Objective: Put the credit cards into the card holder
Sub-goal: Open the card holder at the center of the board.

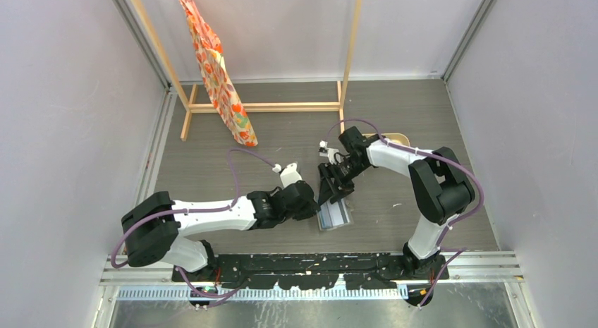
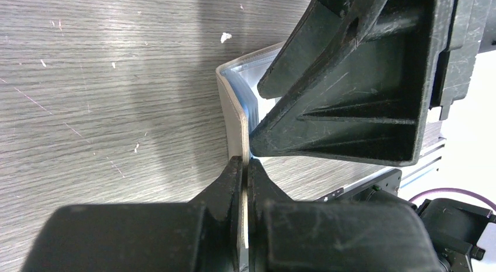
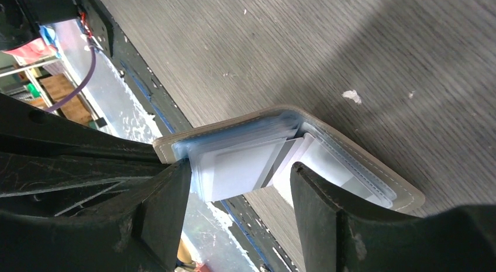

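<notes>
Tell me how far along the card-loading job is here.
Done: the card holder lies open. In hand: the left gripper is shut on one cover, the right gripper open at its sleeves. Left: no card shows in either gripper; whether any is pocketed is unclear.

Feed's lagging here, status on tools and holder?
Left tool shut on flap of flat grey card holder. Right tool open, astride its pale sleeves. No obstruction seen.

Left tool [image 2: 245, 167] pinched closed on card holder [image 2: 233, 108] flap edge; right tool's finger [image 2: 351, 96] touches its pale-blue interior; grey surface [image 2: 105, 96] beneath.
</notes>
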